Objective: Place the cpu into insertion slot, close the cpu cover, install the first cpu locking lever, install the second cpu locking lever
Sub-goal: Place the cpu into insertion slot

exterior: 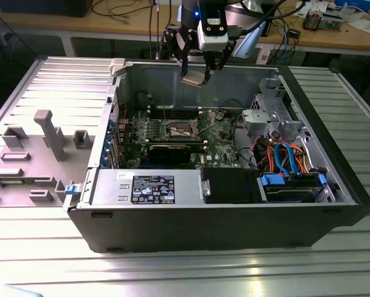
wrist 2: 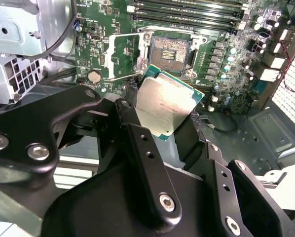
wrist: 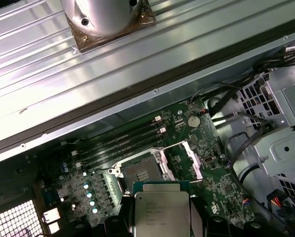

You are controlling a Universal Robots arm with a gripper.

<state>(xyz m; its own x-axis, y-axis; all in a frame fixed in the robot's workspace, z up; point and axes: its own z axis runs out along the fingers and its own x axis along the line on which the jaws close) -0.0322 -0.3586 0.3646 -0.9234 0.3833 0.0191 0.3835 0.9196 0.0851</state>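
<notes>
My gripper [exterior: 196,73] hangs over the open computer case [exterior: 104,204], above its back wall, and is shut on the cpu [exterior: 193,79]. In both wrist views the cpu [wrist 2: 166,104] [wrist: 161,211] is a silver-topped square with a green rim, pinched at its edges between the black fingers [wrist 2: 137,133]. It floats well above the motherboard. Below it the insertion slot [wrist 2: 169,49] [wrist: 140,173] [exterior: 180,130] lies bare, its contact field showing. The cpu cover [wrist 2: 124,55] [wrist: 185,159] is swung open to one side of the slot.
Long black memory slots [wrist: 120,143] run beside the socket. A black expansion card [exterior: 176,148] lies in front of it. A silver drive cage [exterior: 268,117] with orange and blue cables fills the exterior view's right. Grey fixtures [exterior: 49,133] stand on the table at the left.
</notes>
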